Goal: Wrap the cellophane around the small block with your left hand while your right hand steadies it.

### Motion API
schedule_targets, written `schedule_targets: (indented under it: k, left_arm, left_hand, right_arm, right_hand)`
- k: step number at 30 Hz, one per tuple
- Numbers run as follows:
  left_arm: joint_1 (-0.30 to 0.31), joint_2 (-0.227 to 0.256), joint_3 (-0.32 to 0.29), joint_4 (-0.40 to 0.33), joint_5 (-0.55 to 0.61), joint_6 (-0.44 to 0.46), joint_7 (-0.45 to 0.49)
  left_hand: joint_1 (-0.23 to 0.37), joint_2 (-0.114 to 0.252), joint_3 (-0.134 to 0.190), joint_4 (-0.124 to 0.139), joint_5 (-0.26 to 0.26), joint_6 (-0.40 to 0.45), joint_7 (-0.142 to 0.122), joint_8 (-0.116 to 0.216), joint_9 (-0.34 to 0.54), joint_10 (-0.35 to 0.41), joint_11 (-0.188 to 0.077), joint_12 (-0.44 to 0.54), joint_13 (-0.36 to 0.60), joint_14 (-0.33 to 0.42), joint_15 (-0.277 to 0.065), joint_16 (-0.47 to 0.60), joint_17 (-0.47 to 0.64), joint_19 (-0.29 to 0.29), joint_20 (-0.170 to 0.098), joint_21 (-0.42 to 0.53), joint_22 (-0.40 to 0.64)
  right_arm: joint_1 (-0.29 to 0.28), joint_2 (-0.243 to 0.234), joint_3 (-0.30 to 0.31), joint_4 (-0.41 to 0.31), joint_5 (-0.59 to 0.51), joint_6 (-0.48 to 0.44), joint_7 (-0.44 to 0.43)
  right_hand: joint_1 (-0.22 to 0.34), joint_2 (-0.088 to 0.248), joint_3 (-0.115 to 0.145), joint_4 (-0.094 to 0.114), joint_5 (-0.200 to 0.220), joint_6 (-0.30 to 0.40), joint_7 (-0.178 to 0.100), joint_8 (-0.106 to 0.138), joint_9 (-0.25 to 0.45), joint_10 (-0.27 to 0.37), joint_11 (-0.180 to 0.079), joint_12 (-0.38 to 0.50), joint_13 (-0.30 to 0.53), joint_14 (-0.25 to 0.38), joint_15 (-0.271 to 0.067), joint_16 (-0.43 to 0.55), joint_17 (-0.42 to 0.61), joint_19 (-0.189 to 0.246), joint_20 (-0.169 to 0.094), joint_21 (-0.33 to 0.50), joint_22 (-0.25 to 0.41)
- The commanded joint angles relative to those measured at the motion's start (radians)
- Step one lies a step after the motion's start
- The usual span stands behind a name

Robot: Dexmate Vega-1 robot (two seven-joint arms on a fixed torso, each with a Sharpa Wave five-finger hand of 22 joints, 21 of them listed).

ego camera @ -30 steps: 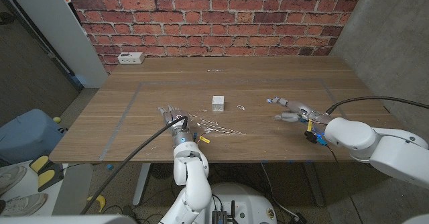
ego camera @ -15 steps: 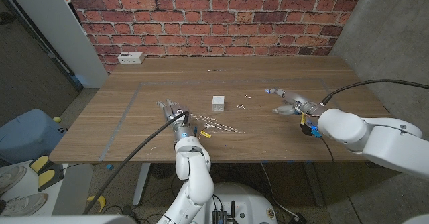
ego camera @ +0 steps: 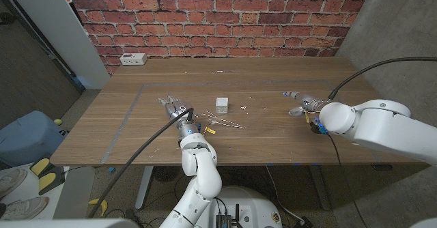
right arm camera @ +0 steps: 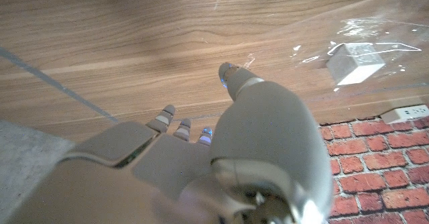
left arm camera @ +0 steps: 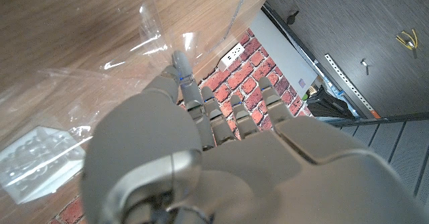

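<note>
White small block sits mid-table on clear cellophane, which spreads toward the near side. Left hand is just left of the sheet, fingers partly closed, holding its edge. Right hand is well to the right; its fingers are open. Risk: w/ block unsteadied, any tug on the film prob drags or tips it.

White small block on clear, glinting cellophane — brown wood-grain table, red brick wall.
</note>
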Motion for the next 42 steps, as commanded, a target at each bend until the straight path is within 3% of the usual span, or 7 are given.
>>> schedule_targets:
  k: [1, 8, 11, 21, 34, 39, 42]
  left_arm:
    - [-0.046, -0.023, -0.014, 0.057, 0.016, 0.037, 0.049]
    - [-0.074, -0.008, 0.007, 0.083, -0.116, 0.095, 0.206]
    - [-0.094, 0.003, 0.021, 0.094, -0.205, 0.116, 0.282]
    - [-0.174, 0.043, 0.081, 0.134, -0.448, 0.176, 0.424]
    - [-0.271, 0.116, 0.169, 0.152, -0.667, 0.280, 0.479]
    - [-0.309, 0.143, 0.202, 0.158, -0.743, 0.306, 0.491]
    - [-0.334, 0.161, 0.218, 0.155, -0.796, 0.320, 0.498]
  left_hand:
    - [0.005, -0.005, 0.012, -0.001, 0.003, 0.006, 0.000, 0.015, 0.011, 0.014, -0.001, -0.001, 0.006, 0.012, -0.006, -0.003, 0.002, -0.004, 0.000, 0.005, 0.004]
    - [-0.002, -0.009, 0.026, -0.003, 0.003, 0.000, -0.004, 0.034, 0.034, 0.032, -0.006, 0.001, 0.010, 0.028, -0.019, 0.001, 0.001, 0.008, -0.004, 0.011, 0.004]
    - [-0.007, -0.011, 0.032, -0.004, 0.003, -0.001, -0.004, 0.043, 0.043, 0.040, -0.006, 0.001, 0.011, 0.041, -0.023, 0.003, 0.001, 0.018, -0.007, 0.016, 0.005]
    - [-0.013, -0.017, 0.042, -0.010, 0.003, 0.001, 0.004, 0.061, 0.061, 0.057, -0.011, 0.002, 0.015, 0.057, -0.031, 0.004, -0.001, 0.031, -0.015, 0.022, 0.005]
    - [-0.008, -0.029, 0.066, -0.036, 0.011, 0.019, 0.021, 0.077, 0.063, 0.084, -0.011, 0.003, 0.020, 0.074, -0.033, 0.000, -0.005, 0.040, -0.008, 0.028, 0.006]
    - [-0.010, -0.032, 0.071, -0.041, 0.013, 0.027, 0.022, 0.079, 0.057, 0.084, -0.009, 0.001, 0.021, 0.074, -0.033, -0.002, -0.005, 0.039, -0.010, 0.028, 0.006]
    - [-0.012, -0.034, 0.075, -0.045, 0.014, 0.029, 0.025, 0.081, 0.057, 0.088, -0.010, 0.000, 0.022, 0.074, -0.032, -0.004, -0.005, 0.039, -0.009, 0.028, 0.005]
  right_arm:
    - [0.288, -0.088, -0.208, 0.021, 0.478, -0.073, -0.284]
    - [0.138, -0.136, -0.115, 0.006, 0.283, 0.101, -0.162]
    - [0.068, -0.167, -0.071, 0.006, 0.221, 0.201, -0.130]
    - [-0.075, -0.210, 0.062, 0.031, 0.148, 0.387, 0.001]
    - [-0.225, -0.171, 0.131, 0.040, -0.017, 0.505, -0.063]
    - [-0.283, -0.125, 0.106, 0.058, -0.196, 0.583, -0.134]
    - [-0.298, -0.100, 0.108, 0.068, -0.252, 0.599, -0.131]
  right_hand:
    - [-0.007, -0.019, -0.007, 0.006, 0.006, -0.018, -0.002, -0.001, 0.005, -0.206, 0.014, 0.008, 0.003, -0.139, 0.011, 0.002, 0.003, 0.008, 0.010, 0.010, 0.002]
    - [-0.180, -0.079, -0.123, 0.072, -0.141, -0.031, -0.001, 0.013, 0.011, -0.177, 0.031, 0.026, 0.004, -0.110, 0.024, 0.016, 0.002, 0.044, 0.033, 0.021, 0.000]
    - [-0.239, -0.112, -0.164, 0.089, -0.162, -0.015, 0.001, 0.020, 0.012, -0.147, 0.031, 0.034, 0.004, -0.084, 0.028, 0.022, 0.002, 0.083, 0.038, 0.031, -0.001]
    - [-0.261, -0.125, -0.183, 0.091, -0.162, 0.009, 0.000, 0.027, 0.013, -0.119, 0.033, 0.041, 0.004, -0.070, 0.032, 0.023, 0.000, 0.097, 0.039, 0.030, -0.001]
    - [-0.284, -0.140, -0.205, 0.094, -0.158, -0.009, 0.002, 0.016, 0.010, -0.132, 0.031, 0.031, 0.005, -0.079, 0.024, 0.016, 0.000, 0.079, 0.031, 0.019, 0.000]
    - [-0.326, -0.139, -0.251, 0.097, -0.135, 0.177, 0.007, 0.069, 0.011, 0.073, 0.002, 0.086, 0.010, 0.119, -0.048, 0.083, 0.013, 0.203, 0.012, 0.049, 0.001]
    - [-0.327, -0.132, -0.260, 0.092, -0.131, 0.235, 0.023, 0.082, 0.010, 0.142, 0.001, 0.102, 0.012, 0.169, -0.059, 0.104, 0.021, 0.249, 0.011, 0.059, 0.003]
